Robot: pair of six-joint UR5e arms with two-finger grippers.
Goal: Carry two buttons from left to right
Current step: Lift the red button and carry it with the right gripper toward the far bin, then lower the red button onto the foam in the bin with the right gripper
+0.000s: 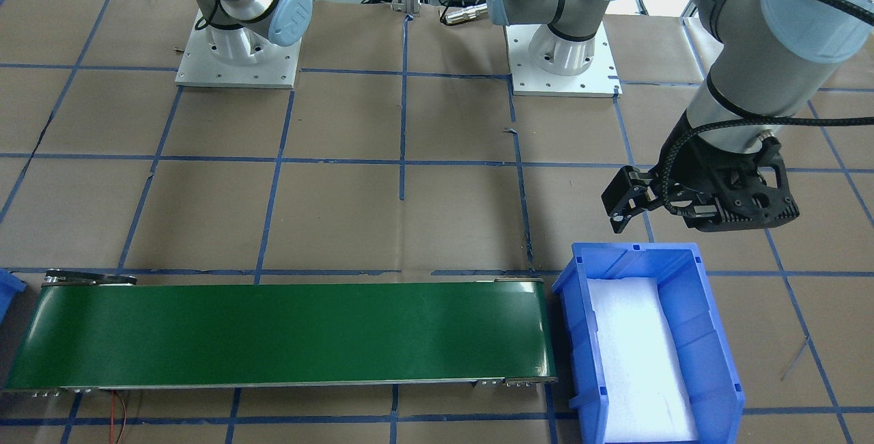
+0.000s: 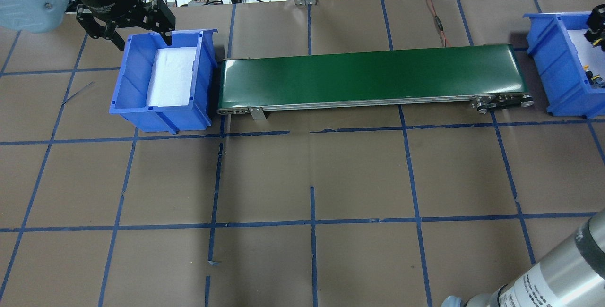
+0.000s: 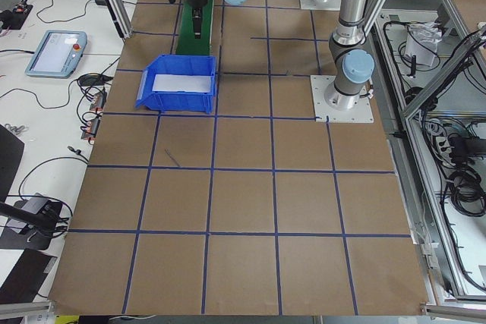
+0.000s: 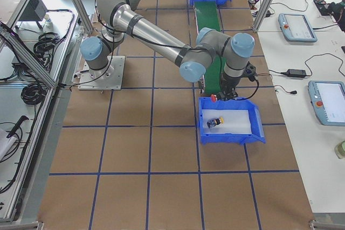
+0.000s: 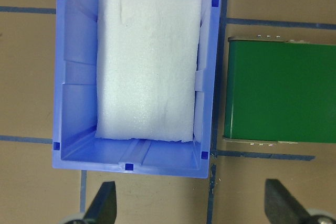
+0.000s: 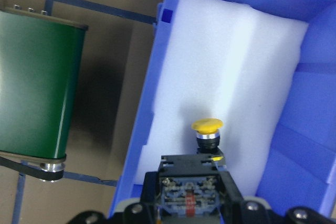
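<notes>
The bench (image 2: 359,179) is plain brown crossed by a grid of blue tape (image 2: 312,222), the conveyor belt (image 2: 373,73) glossy dark green, the bin (image 2: 127,80) bright blue with white foam (image 2: 172,75) inside, the button (image 6: 207,125) yellow-capped with a black collar, the left gripper (image 2: 142,41) black.
</notes>
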